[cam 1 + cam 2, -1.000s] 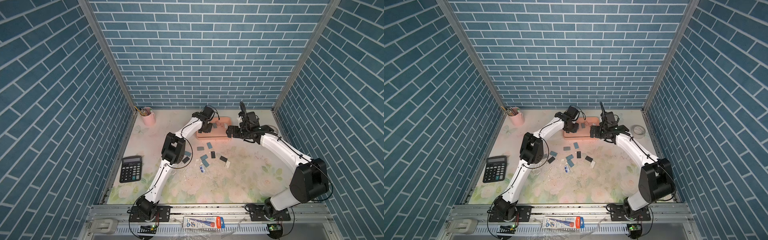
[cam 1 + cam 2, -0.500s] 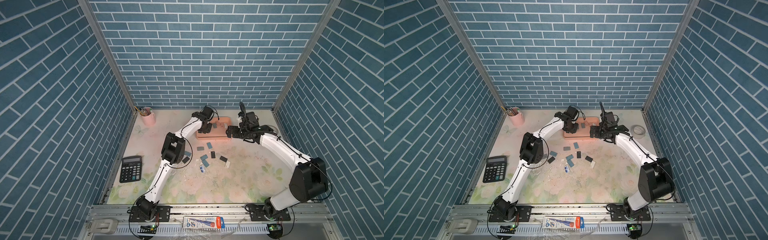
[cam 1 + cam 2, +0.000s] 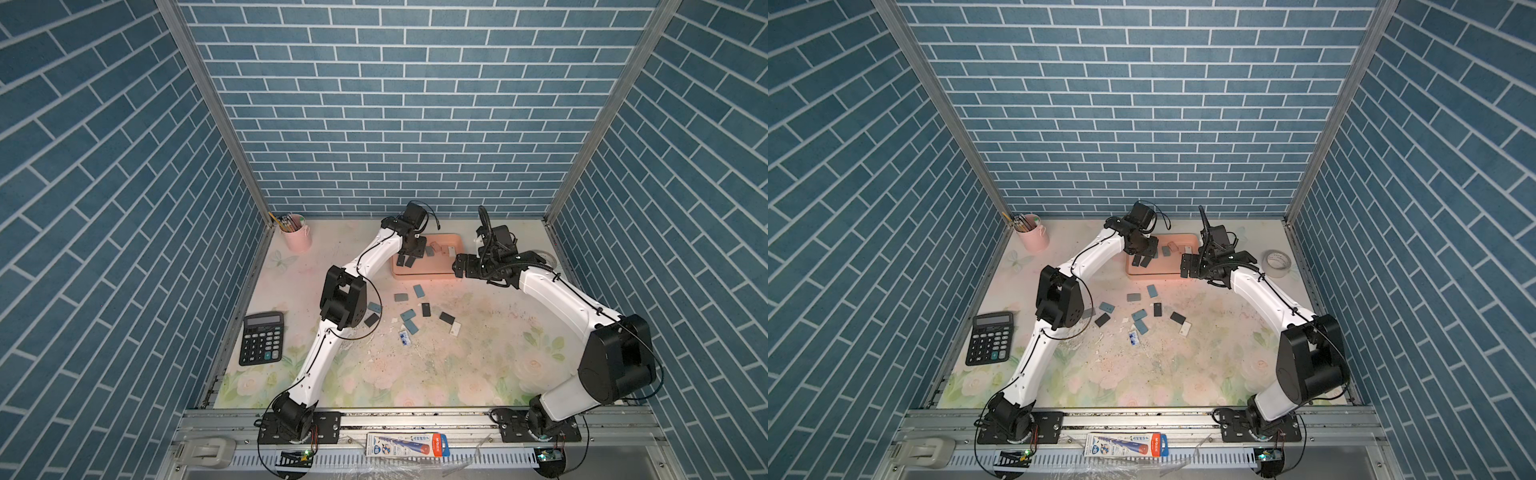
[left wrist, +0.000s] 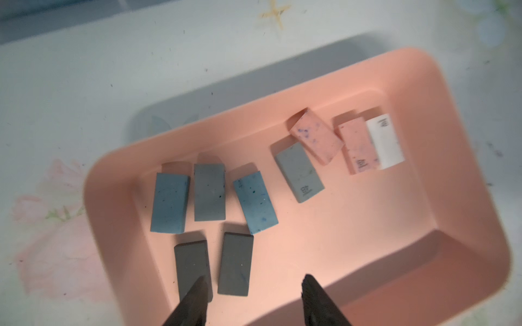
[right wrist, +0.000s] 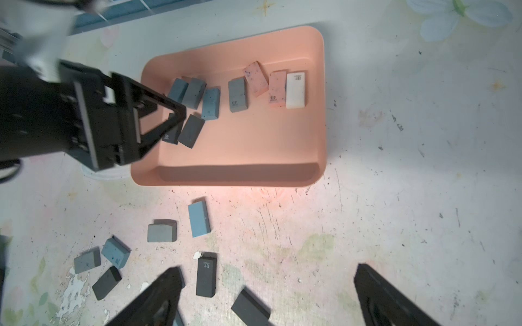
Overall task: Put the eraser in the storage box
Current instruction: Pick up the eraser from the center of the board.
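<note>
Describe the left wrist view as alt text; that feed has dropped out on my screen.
The left gripper, jaws apart with nothing between them, hovers over the salmon-pink storage box. The box holds nine erasers: two blue, two grey, two dark grey, two pink and one white. It sits on a pale floral table mat.

Bright, even overhead light; wrist views slightly blurred, with soft shadows.
</note>
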Controlling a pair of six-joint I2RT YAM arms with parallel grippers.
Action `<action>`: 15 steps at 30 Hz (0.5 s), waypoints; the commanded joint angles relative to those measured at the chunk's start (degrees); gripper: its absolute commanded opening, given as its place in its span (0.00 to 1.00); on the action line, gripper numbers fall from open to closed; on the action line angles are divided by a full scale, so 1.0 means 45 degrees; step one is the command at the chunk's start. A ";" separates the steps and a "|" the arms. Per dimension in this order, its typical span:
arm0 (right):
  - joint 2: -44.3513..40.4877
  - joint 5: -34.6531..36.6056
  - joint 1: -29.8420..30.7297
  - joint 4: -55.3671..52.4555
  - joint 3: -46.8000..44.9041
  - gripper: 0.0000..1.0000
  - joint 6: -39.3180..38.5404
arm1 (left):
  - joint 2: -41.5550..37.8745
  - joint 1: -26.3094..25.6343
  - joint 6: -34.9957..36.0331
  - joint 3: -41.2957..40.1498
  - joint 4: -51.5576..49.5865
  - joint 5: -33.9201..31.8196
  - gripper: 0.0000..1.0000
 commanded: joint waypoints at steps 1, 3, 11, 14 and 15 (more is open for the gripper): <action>-0.0266 0.0542 0.0004 -0.1012 -0.0698 0.93 0.0373 | -0.2204 0.0244 -0.0705 -0.0951 0.0497 0.0851 0.62; -0.0096 0.1039 0.0152 -0.1484 -0.1060 0.91 0.0516 | -0.3355 0.0402 -0.0998 -0.2118 0.1068 0.1369 0.69; 0.0019 0.1732 0.1936 -0.1674 -0.2772 0.84 0.2274 | -0.8177 0.0506 -0.1684 -0.7606 0.3300 0.2419 1.00; 0.0150 0.1744 0.2561 -0.1536 -0.3045 0.79 0.3043 | -0.9803 0.0578 -0.2196 -0.9899 0.4295 0.3170 1.00; 0.0289 0.1849 0.2796 -0.1520 -0.3061 0.78 0.3243 | -1.0318 0.0614 -0.2420 -1.0597 0.4645 0.3391 1.00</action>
